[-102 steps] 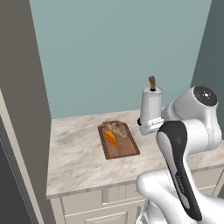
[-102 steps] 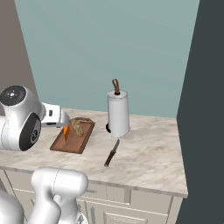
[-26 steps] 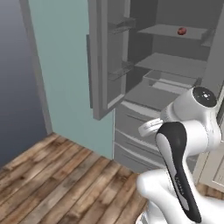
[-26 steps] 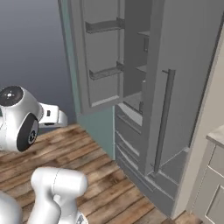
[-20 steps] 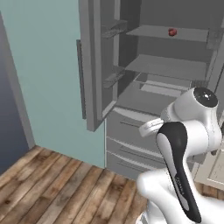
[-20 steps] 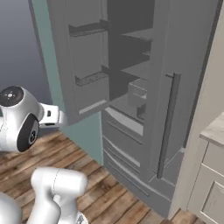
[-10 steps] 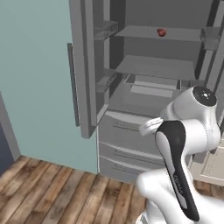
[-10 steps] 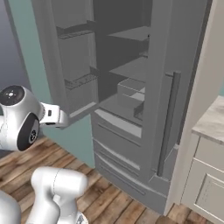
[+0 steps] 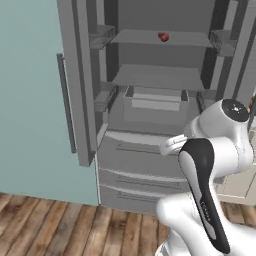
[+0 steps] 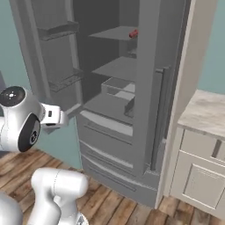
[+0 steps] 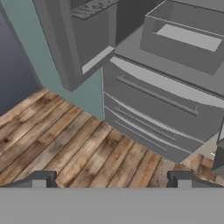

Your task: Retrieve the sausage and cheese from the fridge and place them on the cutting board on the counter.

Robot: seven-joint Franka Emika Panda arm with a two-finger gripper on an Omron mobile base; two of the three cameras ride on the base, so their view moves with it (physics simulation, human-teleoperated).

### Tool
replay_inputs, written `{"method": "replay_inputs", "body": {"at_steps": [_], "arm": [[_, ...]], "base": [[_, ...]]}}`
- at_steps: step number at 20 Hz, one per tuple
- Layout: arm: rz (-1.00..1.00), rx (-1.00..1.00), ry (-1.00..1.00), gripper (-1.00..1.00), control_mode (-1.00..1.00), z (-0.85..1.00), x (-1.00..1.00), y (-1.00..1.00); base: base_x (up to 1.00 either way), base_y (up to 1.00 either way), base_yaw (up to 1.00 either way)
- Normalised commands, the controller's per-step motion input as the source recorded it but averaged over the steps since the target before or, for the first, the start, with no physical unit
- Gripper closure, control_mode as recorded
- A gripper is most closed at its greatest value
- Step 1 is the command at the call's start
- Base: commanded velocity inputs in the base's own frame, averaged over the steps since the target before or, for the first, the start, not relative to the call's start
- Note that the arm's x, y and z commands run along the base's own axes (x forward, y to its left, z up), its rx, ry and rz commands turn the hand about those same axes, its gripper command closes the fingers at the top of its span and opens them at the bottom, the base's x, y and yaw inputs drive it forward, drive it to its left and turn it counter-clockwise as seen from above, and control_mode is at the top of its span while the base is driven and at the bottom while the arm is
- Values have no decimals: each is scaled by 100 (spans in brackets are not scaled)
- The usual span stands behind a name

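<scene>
The grey fridge (image 9: 150,125) stands with both upper doors swung open. On its top shelf lies a small reddish sausage (image 9: 163,36), also seen from the right as the sausage (image 10: 133,33). My gripper (image 11: 111,178) is open with nothing between its fingertips (image 11: 40,178). It hangs low in front of the fridge, pointing down at the lower drawers (image 11: 153,113) and the floor, well below the sausage. A corner of the pale marbled counter (image 10: 206,113) shows at the right. The cheese and the cutting board are out of view.
The open left door (image 9: 75,80) with a bar handle juts out toward me, and the right door (image 10: 149,88) stands edge-on beside the counter cabinets (image 10: 197,180). A grey bin (image 9: 155,102) sits on the lowest shelf. Wooden floor (image 11: 61,140) lies in front of the fridge.
The whole picture has shifted as the base moved: the fridge now sits closer and more squarely ahead. The arm holds the same pose and the gripper stays open.
</scene>
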Motion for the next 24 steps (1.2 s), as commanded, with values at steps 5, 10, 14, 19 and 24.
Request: {"method": "replay_inputs", "body": {"at_steps": [5,10,14,19,24], "arm": [[0,0,0,-100,100,0,0,0],[0,0,0,-100,100,0,0,0],[0,0,0,-100,100,0,0,0],[0,0,0,-100,100,0,0,0],[0,0,0,-100,100,0,0,0]], "base": [[29,19,-42],[40,45,-36],[53,39,-30],[74,55,-17],[38,0,-23]]}}
